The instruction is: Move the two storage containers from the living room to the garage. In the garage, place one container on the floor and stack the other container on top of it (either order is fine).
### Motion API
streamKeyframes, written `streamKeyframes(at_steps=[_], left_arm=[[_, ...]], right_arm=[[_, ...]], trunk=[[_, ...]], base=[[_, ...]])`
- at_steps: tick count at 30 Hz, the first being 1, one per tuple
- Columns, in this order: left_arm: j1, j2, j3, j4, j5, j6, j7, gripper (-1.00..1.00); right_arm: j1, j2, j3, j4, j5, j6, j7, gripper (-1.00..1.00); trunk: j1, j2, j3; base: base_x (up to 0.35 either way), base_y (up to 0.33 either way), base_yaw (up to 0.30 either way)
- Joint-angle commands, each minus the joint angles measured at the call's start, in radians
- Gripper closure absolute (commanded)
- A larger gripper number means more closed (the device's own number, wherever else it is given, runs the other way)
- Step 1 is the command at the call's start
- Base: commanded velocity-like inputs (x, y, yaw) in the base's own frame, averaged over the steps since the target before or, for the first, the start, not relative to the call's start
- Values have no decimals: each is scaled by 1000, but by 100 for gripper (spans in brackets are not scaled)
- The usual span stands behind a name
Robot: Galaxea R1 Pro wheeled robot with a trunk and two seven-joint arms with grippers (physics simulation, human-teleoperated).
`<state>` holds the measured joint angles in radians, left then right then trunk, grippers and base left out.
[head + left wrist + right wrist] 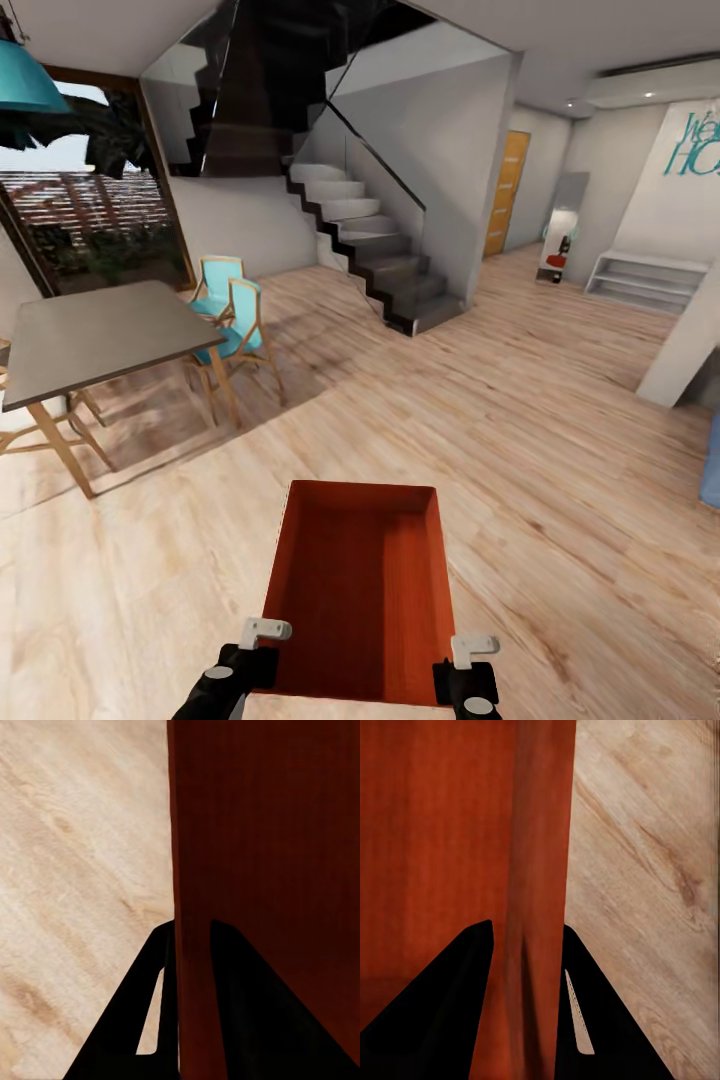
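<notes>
Orange-red storage container (362, 590) is sitting nearest the camera, carried over the light wood-plank floor (560, 440). Left gripper (252, 652) is clamping its left wall, one finger (124, 1035) outside, one inside. Right gripper (468, 668) is pinching the right wall the same way, finger (607, 1027) outside. Teal wall lettering (692, 145) is showing partly, reading "We..." over "HO...". Grey table (95, 335), teal chairs (232, 320), staircase (370, 240) standing ahead.
</notes>
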<state>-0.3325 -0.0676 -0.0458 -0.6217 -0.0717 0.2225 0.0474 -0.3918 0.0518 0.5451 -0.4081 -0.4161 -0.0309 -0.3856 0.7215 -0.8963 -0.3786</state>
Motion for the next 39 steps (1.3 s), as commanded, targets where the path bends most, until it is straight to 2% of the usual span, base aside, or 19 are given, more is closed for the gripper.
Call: streamKeyframes(at_steps=[1, 32, 39], left_arm=[[1, 0, -22, 0, -94, 6, 12, 100], [1, 0, -22, 0, -94, 6, 12, 100], [1, 0, -22, 0, -94, 6, 12, 100]], right_arm=[[-15, 0, -5, -3, -1, -5, -99, 100], [-15, 0, -5, -3, -1, -5, -99, 100], [-15, 0, -5, -3, -1, -5, -99, 100]], trunk=[[1, -1, -1], [1, -1, -1], [1, -1, -1]], base=[[321, 0, -284], [321, 0, -278], [321, 0, -46]])
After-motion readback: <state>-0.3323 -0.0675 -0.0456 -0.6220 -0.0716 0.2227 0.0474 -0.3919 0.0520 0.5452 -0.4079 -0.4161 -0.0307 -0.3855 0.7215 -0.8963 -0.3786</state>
